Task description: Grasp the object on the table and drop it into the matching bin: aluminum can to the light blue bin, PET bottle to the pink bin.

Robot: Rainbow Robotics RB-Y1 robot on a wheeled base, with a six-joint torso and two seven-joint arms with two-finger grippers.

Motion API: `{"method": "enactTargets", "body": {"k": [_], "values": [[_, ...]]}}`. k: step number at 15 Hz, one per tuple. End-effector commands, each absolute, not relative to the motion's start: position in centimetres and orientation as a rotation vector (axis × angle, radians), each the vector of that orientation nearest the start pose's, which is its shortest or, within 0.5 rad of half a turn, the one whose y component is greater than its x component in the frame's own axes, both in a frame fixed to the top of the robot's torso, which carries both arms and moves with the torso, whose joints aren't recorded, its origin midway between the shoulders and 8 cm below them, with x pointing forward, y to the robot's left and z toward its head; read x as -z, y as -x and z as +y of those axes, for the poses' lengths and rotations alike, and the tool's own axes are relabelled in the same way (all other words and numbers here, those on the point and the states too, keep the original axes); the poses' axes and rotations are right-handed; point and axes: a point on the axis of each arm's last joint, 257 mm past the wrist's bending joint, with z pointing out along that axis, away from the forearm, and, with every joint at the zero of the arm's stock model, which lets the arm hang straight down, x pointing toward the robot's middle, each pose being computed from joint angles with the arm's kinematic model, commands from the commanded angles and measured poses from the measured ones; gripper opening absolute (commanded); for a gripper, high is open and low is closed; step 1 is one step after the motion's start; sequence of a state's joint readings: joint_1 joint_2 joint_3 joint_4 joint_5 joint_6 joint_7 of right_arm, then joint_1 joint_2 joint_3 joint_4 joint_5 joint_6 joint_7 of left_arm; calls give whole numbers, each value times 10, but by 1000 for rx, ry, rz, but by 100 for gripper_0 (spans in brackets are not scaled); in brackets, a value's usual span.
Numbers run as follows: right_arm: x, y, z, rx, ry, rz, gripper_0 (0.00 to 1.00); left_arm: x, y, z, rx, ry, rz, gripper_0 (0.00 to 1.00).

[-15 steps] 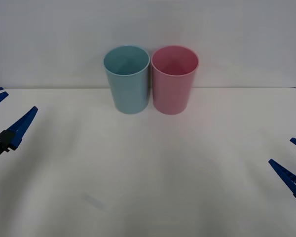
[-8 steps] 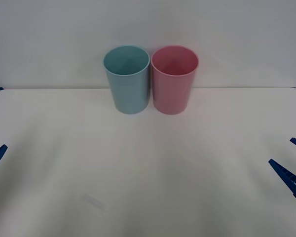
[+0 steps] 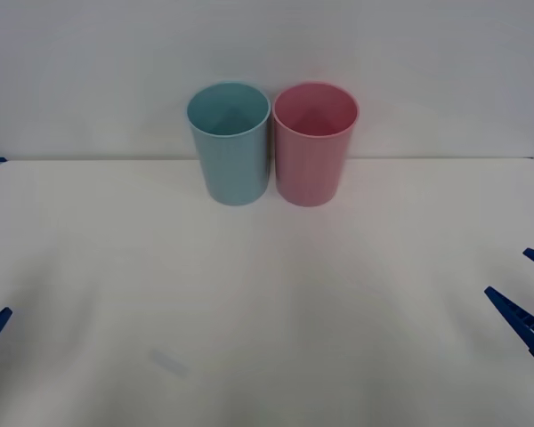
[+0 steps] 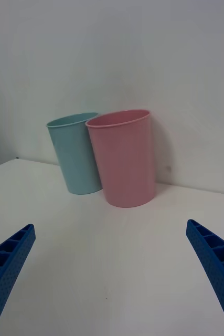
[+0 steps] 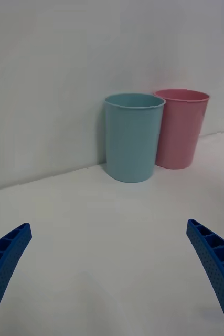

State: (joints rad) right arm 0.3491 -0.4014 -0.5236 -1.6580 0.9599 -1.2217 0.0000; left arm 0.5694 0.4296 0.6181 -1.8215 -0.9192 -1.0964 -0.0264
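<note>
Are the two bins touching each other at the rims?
Yes: in the front view the light blue bin and pink bin stand rim to rim.

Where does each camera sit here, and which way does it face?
Front: above the arms, facing forward and down at the table; right gripper at the right edge.
Right wrist: on the right arm, facing both bins; own fingers apart.
Left wrist: on the left arm, likewise; left gripper open.
Shared: blue bin, pink bin.
</note>
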Motion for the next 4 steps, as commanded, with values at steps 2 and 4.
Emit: {"method": "enactTargets", "body": {"k": [2, 4], "values": [[169, -342, -330, -567, 465, 1441, 100, 163, -300, 379, 356, -419, 1543, 100], [169, -342, -330, -567, 465, 1441, 100, 163, -300, 379, 356, -419, 1543, 100]]}}
